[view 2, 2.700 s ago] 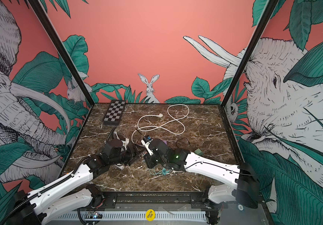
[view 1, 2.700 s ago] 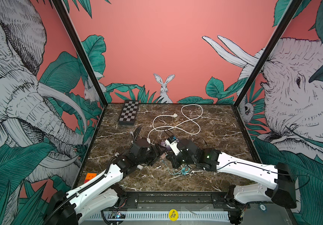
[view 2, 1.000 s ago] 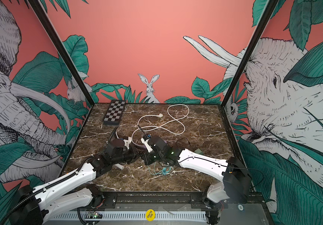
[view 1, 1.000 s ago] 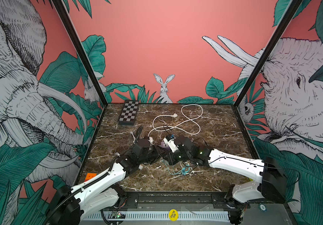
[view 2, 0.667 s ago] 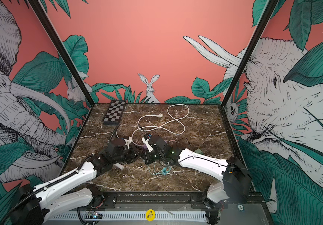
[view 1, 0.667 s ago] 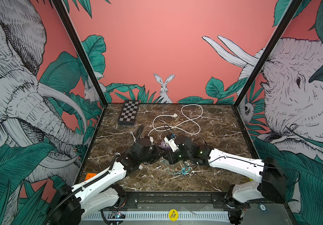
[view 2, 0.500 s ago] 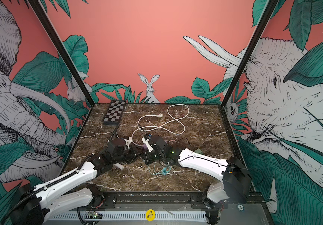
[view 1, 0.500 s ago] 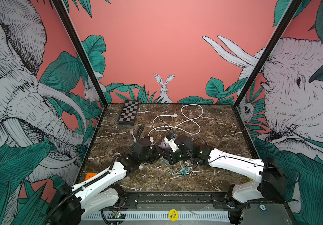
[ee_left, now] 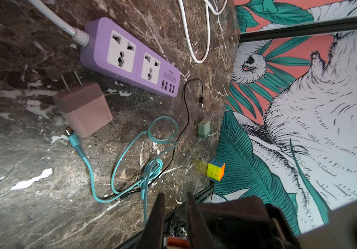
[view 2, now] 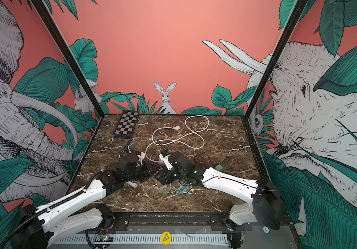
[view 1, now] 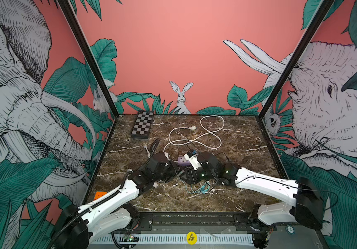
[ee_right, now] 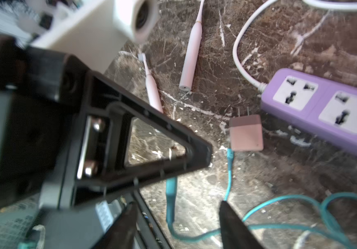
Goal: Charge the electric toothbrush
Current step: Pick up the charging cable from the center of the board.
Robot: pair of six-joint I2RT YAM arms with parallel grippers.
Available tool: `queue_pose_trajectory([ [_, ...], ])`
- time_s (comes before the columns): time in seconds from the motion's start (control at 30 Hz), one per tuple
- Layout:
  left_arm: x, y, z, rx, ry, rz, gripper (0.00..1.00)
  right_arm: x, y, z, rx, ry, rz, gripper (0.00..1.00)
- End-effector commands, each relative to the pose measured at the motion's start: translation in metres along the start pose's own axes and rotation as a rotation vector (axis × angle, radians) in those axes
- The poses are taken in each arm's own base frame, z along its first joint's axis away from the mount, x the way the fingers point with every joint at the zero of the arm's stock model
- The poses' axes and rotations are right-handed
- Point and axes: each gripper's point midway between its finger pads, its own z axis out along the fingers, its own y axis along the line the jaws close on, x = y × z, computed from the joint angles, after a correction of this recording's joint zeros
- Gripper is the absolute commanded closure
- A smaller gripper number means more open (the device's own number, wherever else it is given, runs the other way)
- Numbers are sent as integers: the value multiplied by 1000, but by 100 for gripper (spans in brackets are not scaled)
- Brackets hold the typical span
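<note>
Judging task as barely started. Seeing pink toothbrush (ee_right: 189, 62) lying flat on bench (view 1: 237, 151), left of purple power strip (ee_left: 96, 43), small port at its base empty. Spotting second pink toothbrush (ee_right: 152, 90) lying just beside it, partly hidden by left arm (view 1: 117, 194). Noting pink adapter (ee_left: 84, 112) lying just beside strip, prongs bare, both sockets empty. Reading one end of teal cable (ee_left: 75, 142) as touching adapter, probably plugged in, not confirming. Finding loose cable end (ee_right: 171, 189) held up in left hand, apart from both toothbrushes. Counting as left: loose end into toothbrush base, adapter into strip. Marking right hand (ee_right: 177, 203) as spread wide, gripping nothing, hovering just beside loose cable end, with cable passing between its fingers (ee_right: 128, 226). Marking left hand (ee_left: 175, 195) as pressed nearly together, thin slit showing, loose cable end held in slit. Seeing cable running past one finger (ee_left: 158, 215).
</note>
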Motion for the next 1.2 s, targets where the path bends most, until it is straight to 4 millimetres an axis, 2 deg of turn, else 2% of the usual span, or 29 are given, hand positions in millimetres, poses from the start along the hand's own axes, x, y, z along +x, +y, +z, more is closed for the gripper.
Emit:
queue_pose_trajectory([
  [0.0,-5,18,-7,-21,-68,-117,100,-15,10,-16,-95,-190,-29,33],
  [0.13,-10,15,-10,51,-101,-201,100,-16,16,-28,-179,-387,-75,30],
  [0.27,-10,15,-13,51,-105,-226,100,-18,32,-28,-191,-478,-194,30],
  [0.43,-10,14,-12,80,-108,-263,100,-27,24,-23,-147,-568,-211,34],
  [0.77,-12,13,-13,96,-117,-285,100,-28,23,0,-153,-554,-212,46],
  [1.17,-12,13,-14,105,-122,-285,100,-34,28,13,-180,-553,-187,60],
])
